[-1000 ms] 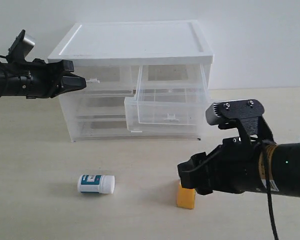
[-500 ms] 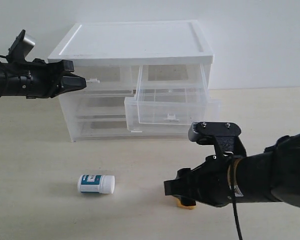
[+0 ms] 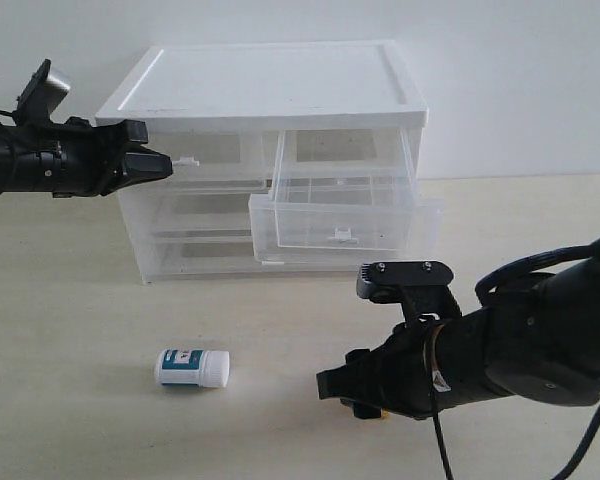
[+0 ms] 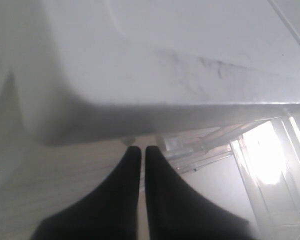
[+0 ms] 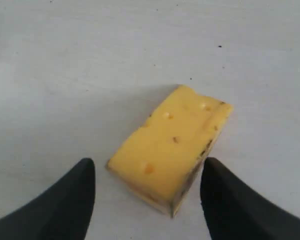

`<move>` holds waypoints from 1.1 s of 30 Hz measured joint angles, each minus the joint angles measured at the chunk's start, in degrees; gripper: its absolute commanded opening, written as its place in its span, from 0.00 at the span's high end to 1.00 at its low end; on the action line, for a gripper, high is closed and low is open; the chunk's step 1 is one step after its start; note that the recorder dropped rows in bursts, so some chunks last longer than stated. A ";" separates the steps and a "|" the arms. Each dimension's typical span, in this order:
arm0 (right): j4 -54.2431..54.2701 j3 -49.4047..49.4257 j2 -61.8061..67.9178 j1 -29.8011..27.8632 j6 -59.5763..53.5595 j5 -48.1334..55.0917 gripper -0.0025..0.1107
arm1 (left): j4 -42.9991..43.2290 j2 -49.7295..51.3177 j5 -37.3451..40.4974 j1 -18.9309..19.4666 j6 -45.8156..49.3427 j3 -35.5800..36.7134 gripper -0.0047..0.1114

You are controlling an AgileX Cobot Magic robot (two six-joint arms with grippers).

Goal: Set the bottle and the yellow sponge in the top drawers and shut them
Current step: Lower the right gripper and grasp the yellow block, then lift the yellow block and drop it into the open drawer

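Note:
The yellow sponge [image 5: 170, 152] lies flat on the table, between the fingers of my open right gripper [image 5: 148, 163] but touching neither. In the exterior view the right gripper [image 3: 348, 392] hangs low over it and only a sliver of sponge [image 3: 382, 415] shows. The bottle [image 3: 192, 367] lies on its side at the front left, apart from both grippers. The right top drawer [image 3: 340, 205] is pulled out and looks empty. The left top drawer [image 3: 220, 152] is pushed in. My left gripper [image 3: 162, 164] is shut with nothing in it, just beside that drawer's white handle [image 4: 172, 144].
The white-topped drawer unit [image 3: 265, 85] stands at the back against a white wall. Its two full-width lower drawers [image 3: 195, 250] are pushed in. The pulled-out drawer overhangs the table just behind my right arm [image 3: 520, 345].
My right arm has moved left and down over the sponge, hiding nearly all of it in the exterior view. The left arm, bottle and drawers have not moved.

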 measured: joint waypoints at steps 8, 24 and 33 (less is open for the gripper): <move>0.00 -1.29 0.22 0.00 -2.93 2.50 0.91 | 0.37 0.00 0.00 0.00 0.00 0.00 0.93; -0.12 6.13 -8.97 0.13 -6.55 6.50 0.98 | 0.63 0.00 0.00 0.00 0.00 0.00 0.93; 0.59 10.50 -24.40 6.99 -6.42 6.02 0.98 | 0.63 0.00 0.00 0.00 0.00 0.00 0.93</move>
